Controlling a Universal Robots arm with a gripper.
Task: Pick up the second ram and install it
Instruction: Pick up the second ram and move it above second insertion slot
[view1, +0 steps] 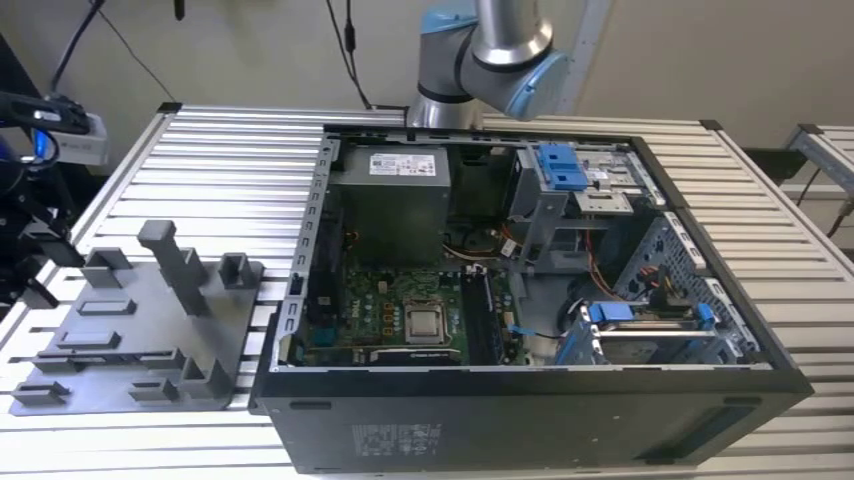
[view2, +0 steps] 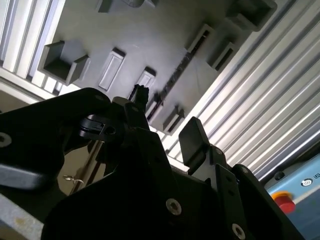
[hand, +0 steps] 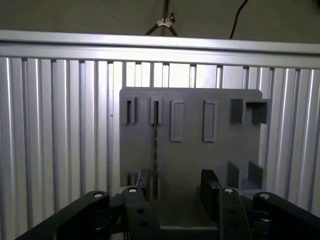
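**A:** Where does the job stand? Start with the big things.

**B:** The slatted counter (view1: 227, 150) carries the open computer case (view1: 534, 410). Beside it, on the exterior view's left, is the grey holder tray (view1: 134, 330). The board lies bare inside the case, but I cannot tell from here whether any memory slot is already filled.

**A:** And the arm?

**B:** In both wrist views the gripper (hand: 174, 195) hangs over that tray, not over the case. Its fingers (hand: 212, 187) stand well apart with nothing between them.

**A:** So nothing has been picked up?

**B:** No. The second ram (hand: 155, 145) still sits on edge in the tray, a thin dark strip running between two slotted blocks. The second wrist view shows it (view2: 176, 75) the same way, seated and unlifted. One end of it runs toward the gap between the fingers, closer to one finger than the other, and I judge they are not touching it.

**A:** Then what is left?

**B:** By my reckoning, all of it: the grasp, the carry to the case and the seating in a slot. What shows so far is only an approach.
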